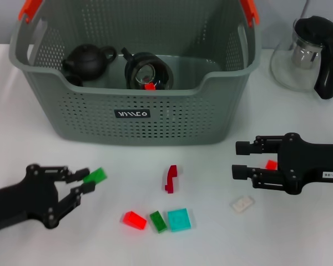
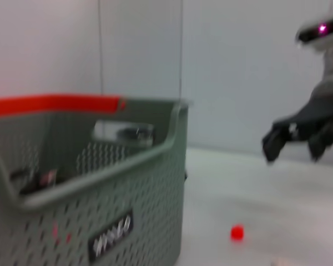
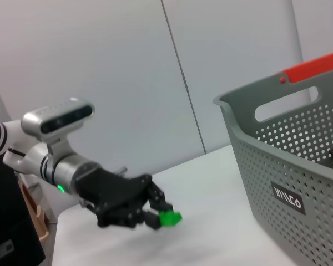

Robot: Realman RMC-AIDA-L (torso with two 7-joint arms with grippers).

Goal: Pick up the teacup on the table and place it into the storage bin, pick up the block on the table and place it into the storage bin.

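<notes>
Fingers of the left gripper (image 1: 84,182) pinched a green block (image 1: 95,176) near the table's (image 1: 299,238) front-left corner. Right gripper (image 1: 240,160) spread, empty, toward the right edge. Storage bin (image 1: 134,113) at the back, teacup (image 1: 148,71) inside.

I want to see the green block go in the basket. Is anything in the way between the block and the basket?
Nothing visible lies between them. The left gripper holds the green block in its fingertips, in front of the storage bin, with only bare table between. The bin's front wall is tall, so the block must probably go up over the rim.
</notes>
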